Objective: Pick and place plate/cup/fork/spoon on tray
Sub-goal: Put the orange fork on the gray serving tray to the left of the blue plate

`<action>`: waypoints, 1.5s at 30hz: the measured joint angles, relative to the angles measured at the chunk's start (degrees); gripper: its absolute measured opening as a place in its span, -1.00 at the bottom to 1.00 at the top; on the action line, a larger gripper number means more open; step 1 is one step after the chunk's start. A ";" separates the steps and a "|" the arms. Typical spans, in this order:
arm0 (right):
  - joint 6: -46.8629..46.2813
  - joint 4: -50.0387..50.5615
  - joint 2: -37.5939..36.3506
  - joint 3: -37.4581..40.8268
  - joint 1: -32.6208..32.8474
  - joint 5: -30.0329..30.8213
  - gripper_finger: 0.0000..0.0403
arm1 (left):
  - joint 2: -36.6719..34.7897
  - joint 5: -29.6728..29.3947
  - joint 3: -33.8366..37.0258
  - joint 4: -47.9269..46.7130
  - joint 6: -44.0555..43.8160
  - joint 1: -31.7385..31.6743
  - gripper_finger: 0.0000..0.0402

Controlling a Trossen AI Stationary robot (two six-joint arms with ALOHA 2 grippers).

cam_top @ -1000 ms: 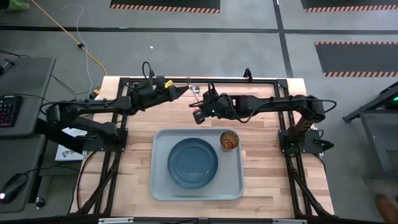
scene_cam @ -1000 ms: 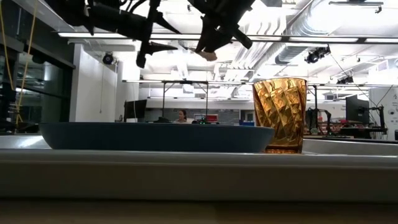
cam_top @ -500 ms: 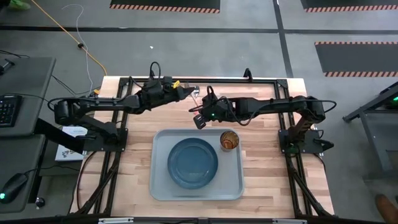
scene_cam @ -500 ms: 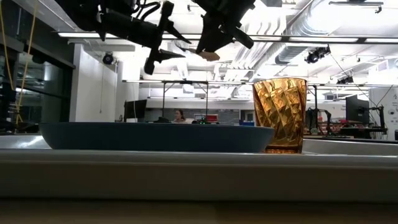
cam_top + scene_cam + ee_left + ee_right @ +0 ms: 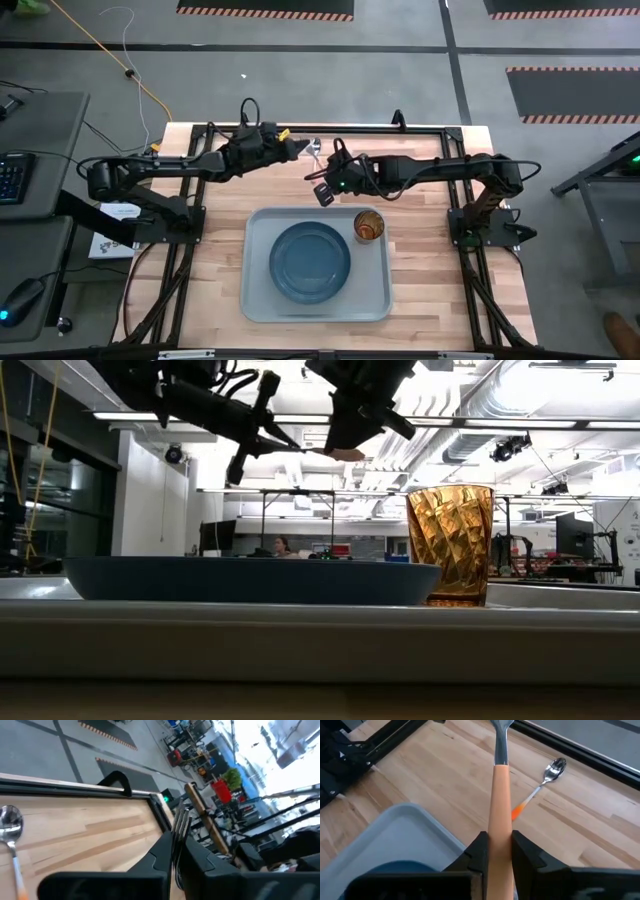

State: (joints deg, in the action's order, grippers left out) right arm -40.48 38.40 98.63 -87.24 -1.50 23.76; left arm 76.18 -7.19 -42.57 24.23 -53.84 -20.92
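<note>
A pale wooden table [image 5: 420, 290] sits on a grey floor. The tray [image 5: 258, 300] lies at its 6 o'clock side, holding the plate [image 5: 311, 262] and, at the plate's 2 o'clock, the cup [image 5: 368, 225]. The right gripper [image 5: 496, 851], just past the tray's 12 o'clock edge, is clamped on the fork [image 5: 500, 810] by its orange handle. The left gripper [image 5: 296, 149] hovers near 11 o'clock with its fingers pressed together on the fork's prongs. The spoon [image 5: 545, 782] lies on bare wood near the table's 12 o'clock edge.

There are one tray [image 5: 260, 300], one plate [image 5: 310, 262], one cup [image 5: 368, 225], one fork [image 5: 500, 810] and one spoon [image 5: 545, 776].
</note>
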 joint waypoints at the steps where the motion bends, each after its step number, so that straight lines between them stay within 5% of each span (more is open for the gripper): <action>1: 0.12 0.02 0.00 0.00 0.00 -0.31 -0.76 | 0.00 0.33 0.00 -0.52 0.42 -0.20 -0.96; 11: 2.25 5.93 -4.28 -0.07 -1.77 -7.91 -0.16 | -6.68 8.36 0.00 -10.25 8.03 -8.41 -0.99; 15: 4.65 8.89 -7.34 -0.07 -2.58 -13.66 -0.02 | -11.12 15.87 -0.02 -15.62 13.19 -10.74 -0.99; 20: 7.76 16.53 -9.08 -0.07 -2.75 -19.55 0.02 | -15.31 28.42 -0.02 -25.46 12.64 -7.14 -1.00; 25: 8.88 27.77 -10.51 -0.02 -2.16 -17.57 0.02 | -22.29 31.02 -0.04 -43.35 10.71 2.20 -1.00; 29: 10.10 30.50 -11.85 -0.02 -1.99 -15.96 0.02 | -28.04 24.43 -0.04 -58.55 3.31 13.54 -1.00; 37: 12.47 30.24 -12.44 -0.02 -2.74 -10.34 0.02 | -24.92 -5.55 -0.02 -70.19 -19.66 39.15 -1.00; 45: 13.98 29.13 -12.44 -0.02 -4.38 -10.33 0.02 | -9.57 -7.17 0.04 -66.56 -19.74 43.39 -1.00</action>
State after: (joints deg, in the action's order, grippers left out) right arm -26.50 67.52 86.19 -87.26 -5.88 13.43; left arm 66.62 -14.36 -42.52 -42.33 -73.57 22.47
